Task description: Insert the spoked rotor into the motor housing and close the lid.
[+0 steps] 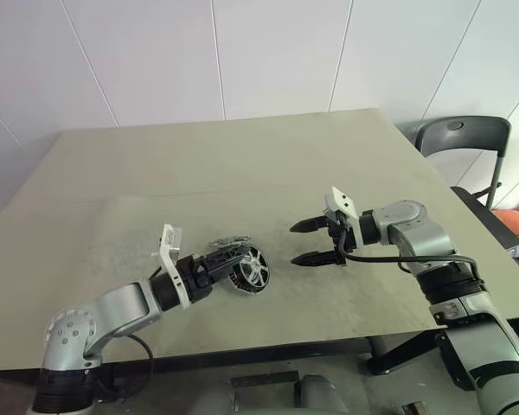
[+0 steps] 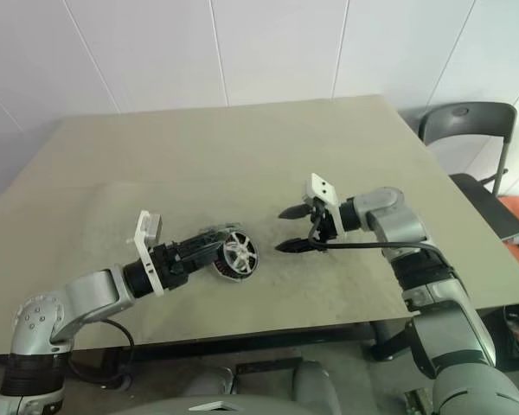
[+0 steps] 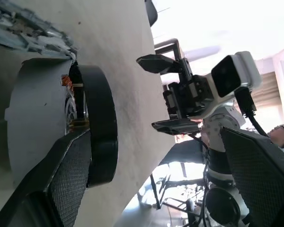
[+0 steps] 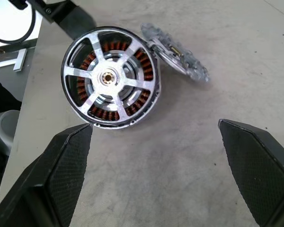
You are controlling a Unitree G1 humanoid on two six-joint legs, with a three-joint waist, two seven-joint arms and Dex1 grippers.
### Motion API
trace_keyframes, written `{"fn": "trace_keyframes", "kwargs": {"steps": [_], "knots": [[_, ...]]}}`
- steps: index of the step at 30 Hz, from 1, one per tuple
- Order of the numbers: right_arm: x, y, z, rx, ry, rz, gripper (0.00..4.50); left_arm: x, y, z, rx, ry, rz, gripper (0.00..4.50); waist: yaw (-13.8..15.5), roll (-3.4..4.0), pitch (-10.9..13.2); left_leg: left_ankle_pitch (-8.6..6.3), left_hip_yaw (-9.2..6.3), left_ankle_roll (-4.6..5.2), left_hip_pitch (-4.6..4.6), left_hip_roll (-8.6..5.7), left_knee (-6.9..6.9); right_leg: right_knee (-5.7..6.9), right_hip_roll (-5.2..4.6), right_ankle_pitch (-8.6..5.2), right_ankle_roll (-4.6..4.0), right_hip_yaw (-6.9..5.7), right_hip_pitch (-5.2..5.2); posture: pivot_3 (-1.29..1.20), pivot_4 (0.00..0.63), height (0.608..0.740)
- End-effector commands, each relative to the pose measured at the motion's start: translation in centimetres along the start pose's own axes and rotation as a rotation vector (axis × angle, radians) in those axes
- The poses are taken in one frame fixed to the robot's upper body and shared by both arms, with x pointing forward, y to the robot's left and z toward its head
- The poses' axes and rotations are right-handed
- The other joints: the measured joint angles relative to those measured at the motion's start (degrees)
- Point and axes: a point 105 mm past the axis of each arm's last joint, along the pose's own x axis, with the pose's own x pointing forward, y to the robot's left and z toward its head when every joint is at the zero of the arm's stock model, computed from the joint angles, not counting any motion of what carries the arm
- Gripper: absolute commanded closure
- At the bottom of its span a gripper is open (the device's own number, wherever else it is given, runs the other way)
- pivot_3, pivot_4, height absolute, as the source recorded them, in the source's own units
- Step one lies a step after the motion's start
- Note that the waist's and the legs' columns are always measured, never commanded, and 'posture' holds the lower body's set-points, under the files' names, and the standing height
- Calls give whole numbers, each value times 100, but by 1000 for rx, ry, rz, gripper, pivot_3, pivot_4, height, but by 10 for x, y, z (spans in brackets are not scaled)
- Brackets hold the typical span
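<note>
The spoked rotor (image 4: 109, 78) is sitting inside the motor housing (image 4: 149, 97), as the right wrist view is revealing, tilted on the bench (image 1: 242, 173) against the lid (image 4: 175, 52), between the open left end effector (image 1: 229, 259) and the open, empty right end effector (image 1: 311, 242).

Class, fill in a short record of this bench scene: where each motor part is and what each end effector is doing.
rotor: spoked wheel seated in the housing, copper windings visible between spokes
housing: light grey cup tilted on edge on the table
lid: ribbed grey disc lying behind the housing, not fitted
left end effector: open, astride the housing
right end effector: open, empty, facing the rotor
</note>
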Motion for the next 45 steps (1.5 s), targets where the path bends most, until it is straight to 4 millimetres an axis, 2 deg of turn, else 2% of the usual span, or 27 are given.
{"fn": "trace_keyframes", "kwargs": {"steps": [1,3,4,6,10,12,18,22,25,27,29,31,37,40,42,43,44,45], "knots": [[-1,1,14,-58,-23,3,0,-4,-8,0,1,-27,-28,20,11,0,0,0,0,0,0,0,4,0,0,0,-1,0,2,0,0,740],[0,1,15,-59,-22,4,0,-5,-9,0,-6,-39,-40,20,29,0,0,-1,0,1,-2,-1,14,0,0,0,-7,0,6,0,0,740],[0,0,15,-59,-22,5,0,-5,-10,0,-8,-45,-46,201,34,0,0,-1,0,2,-3,-1,21,0,1,-1,-12,-1,8,0,0,740],[0,0,16,-61,-22,8,0,-6,-9,1,-12,-51,-42,612,35,0,0,-2,1,4,-4,-1,35,0,2,2,-13,-1,14,0,0,740],[0,0,17,-63,-22,11,0,-7,-3,-1,-40,-53,-30,1824,3,0,0,-3,1,4,-4,0,48,3,6,7,-14,-1,17,0,0,740],[0,1,17,-63,-21,12,0,-8,-6,-2,-43,-56,-64,1824,-1,0,0,-3,2,4,-3,0,50,6,6,8,-15,0,17,0,0,740],[1,0,17,-61,-24,9,0,-10,11,-11,-89,-43,30,1824,10,1,0,-3,1,5,-3,0,53,7,6,8,-15,0,19,0,0,740],[2,2,15,-59,-26,9,0,-11,11,-10,-101,-71,34,1824,23,0,0,-3,1,5,-3,0,59,7,6,9,-15,0,22,0,0,740],[2,2,15,-56,-25,9,0,-12,7,-7,-78,-85,34,1242,32,0,0,-3,1,5,-3,0,63,8,6,10,-15,-1,24,0,0,740],[2,2,14,-55,-24,10,0,-11,-5,-8,-48,-83,-24,550,31,0,0,-3,2,5,-3,0,63,7,6,10,-15,-1,24,0,0,740],[2,2,14,-54,-24,10,0,-11,-7,-11,-44,-78,-25,22,29,1,0,-4,2,6,-4,0,62,5,6,10,-15,-1,24,0,0,740],[2,2,14,-54,-23,11,0,-18,12,-10,-88,-68,32,22,30,1,0,-4,2,6,-3,-1,60,6,6,10,-15,-1,24,0,0,740],[3,4,13,-53,-18,16,0,-27,31,-4,-104,-80,140,22,6,4,0,-4,3,7,-1,1,62,7,8,10,-15,0,26,0,0,740],[3,4,12,-53,-17,18,0,-38,48,11,-116,-113,235,22,9,4,0,-4,2,6,4,1,62,10,8,9,-15,-1,28,0,0,740],[3,4,12,-52,-17,20,0,-41,39,31,-110,-200,159,22,-4,9,0,-4,2,6,5,1,61,13,9,9,-15,-1,27,0,0,740],[4,4,12,-52,-17,21,0,-40,24,37,-78,-216,61,22,-12,10,0,-4,3,6,5,1,61,12,9,9,-15,-1,27,0,0,740],[4,5,12,-52,-17,22,0,-40,14,38,-49,-208,8,22,-12,9,1,-4,4,6,5,1,62,12,9,10,-15,0,26,0,0,740],[4,5,12,-53,-17,24,0,-40,13,36,-38,-186,3,22,-4,8,1,-4,4,6,1,2,62,12,9,10,-16,-1,22,0,0,740]]}}
